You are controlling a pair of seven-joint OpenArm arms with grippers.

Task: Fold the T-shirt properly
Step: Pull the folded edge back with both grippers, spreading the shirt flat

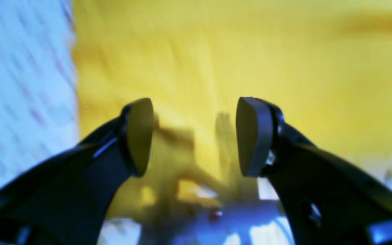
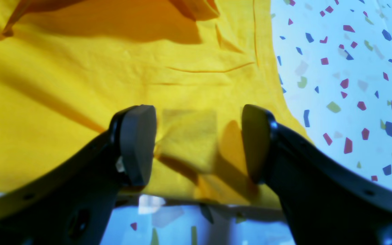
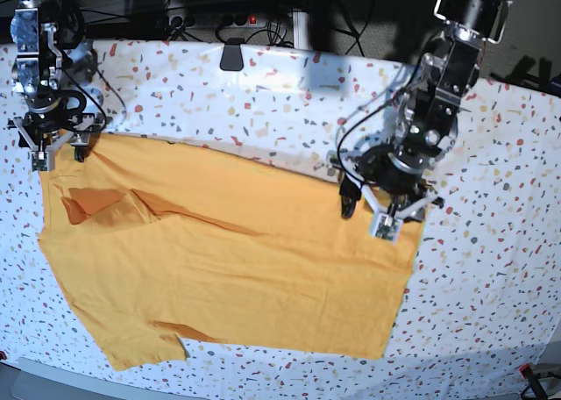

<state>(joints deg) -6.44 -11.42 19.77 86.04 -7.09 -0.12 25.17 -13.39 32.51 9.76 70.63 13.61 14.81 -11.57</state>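
Note:
The orange-yellow T-shirt (image 3: 237, 268) lies spread on the table, with one sleeve (image 3: 105, 209) folded in over the body at the left. My left gripper (image 3: 365, 220) hangs open over the shirt's upper right corner; in its wrist view the gripper (image 1: 195, 136) has yellow cloth (image 1: 250, 61) beneath the parted pads and nothing between them. My right gripper (image 3: 60, 157) stands open at the shirt's upper left corner. The right wrist view shows that gripper (image 2: 199, 143) above the T-shirt's (image 2: 63, 95) edge, with a small fold of cloth (image 2: 189, 139) under the gap and not pinched.
A white tablecloth (image 3: 491, 268) with coloured specks covers the table. A black clip (image 3: 232, 56) sits at the back edge, and cables and a power strip (image 3: 219, 18) lie behind it. The table's front edge runs along the bottom of the base view.

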